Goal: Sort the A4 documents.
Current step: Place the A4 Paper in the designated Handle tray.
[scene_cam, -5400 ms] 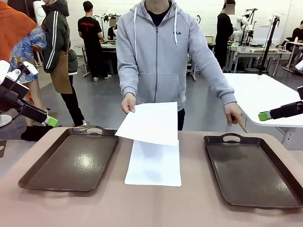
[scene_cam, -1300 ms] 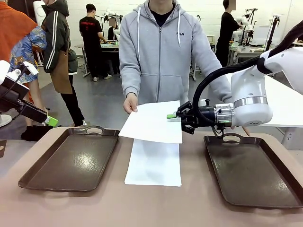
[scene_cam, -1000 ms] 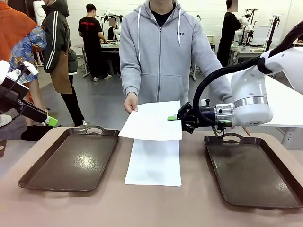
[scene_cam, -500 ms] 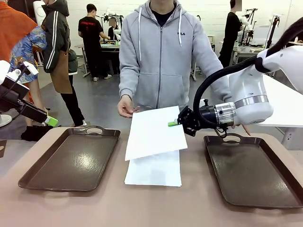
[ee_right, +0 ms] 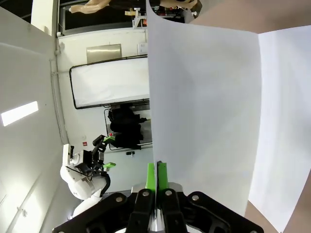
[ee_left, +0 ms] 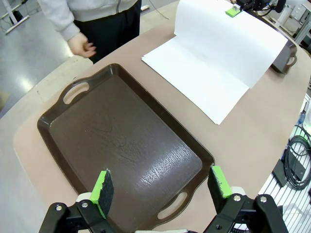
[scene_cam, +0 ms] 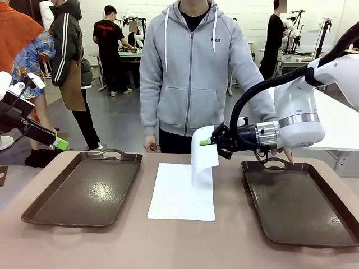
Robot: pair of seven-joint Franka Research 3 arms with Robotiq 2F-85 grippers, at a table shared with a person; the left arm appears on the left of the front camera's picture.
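Change: the person's hand [scene_cam: 150, 145] has let go of the thin white A4 paper sheet [scene_cam: 205, 152] and dropped to the table's far edge. The sheet no longer lies level in the air but hangs limp from the right gripper [scene_cam: 206, 143].
Right gripper: pressed together on the sheet's top edge, and the right wrist view shows the green pads closed with the paper's edge between them [ee_right: 157, 175].
Left gripper: spread wide and carrying nothing, it hovers [ee_left: 161, 183] over the near end of the dark brown rectangular handled tray [ee_left: 121, 145] at 9 o'clock.
Held sheet: in the air, just above the far right corner of the second white sheet [scene_cam: 180, 193]; whether its lower edge brushes that sheet I cannot tell.
Second sheet: flat on the tan tabletop [scene_cam: 185, 244] at centre, between the trays.
Other tray: the matching brown tray [scene_cam: 297, 204] lies at 3 o'clock, with nothing in it.
Handling: very light, floppy and easy to crease or tear. It probably sways and folds when moved fast.
Where to hold: an edge pinch as here suits it. The flat sheet offers no raised edge, so it likely needs sliding or a hand-over.
Next move: probably carrying the hanging sheet toward 3 o'clock and laying it down slowly.
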